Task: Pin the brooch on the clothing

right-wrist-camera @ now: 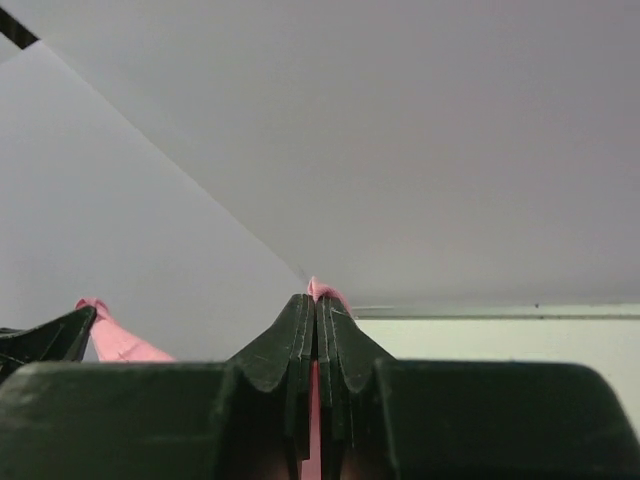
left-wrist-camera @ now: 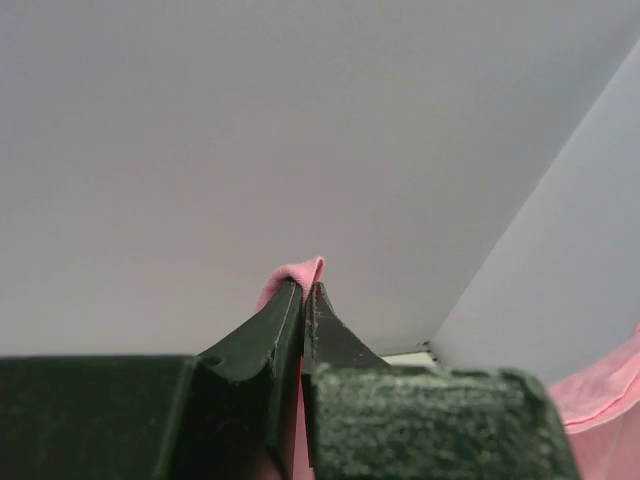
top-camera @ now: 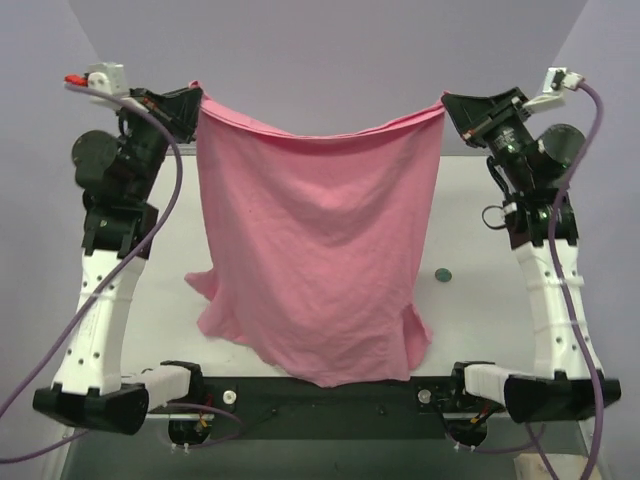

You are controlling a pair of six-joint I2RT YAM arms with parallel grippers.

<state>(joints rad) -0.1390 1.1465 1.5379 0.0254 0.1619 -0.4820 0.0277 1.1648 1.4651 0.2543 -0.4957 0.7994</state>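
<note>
The clothing, a pink T-shirt, hangs spread in the air between both arms, its sleeve end bunched on the table. My left gripper is shut on the shirt's upper left corner, and pink cloth pokes out past its tips in the left wrist view. The upper right corner is pinched in my right gripper, which is shut too, with a bit of pink cloth showing above its tips. The brooch, a small dark round disc, lies on the table right of the shirt, apart from both grippers.
The white table lies under the hanging shirt. Grey walls close the back and sides. A black bar with the arm bases runs along the near edge.
</note>
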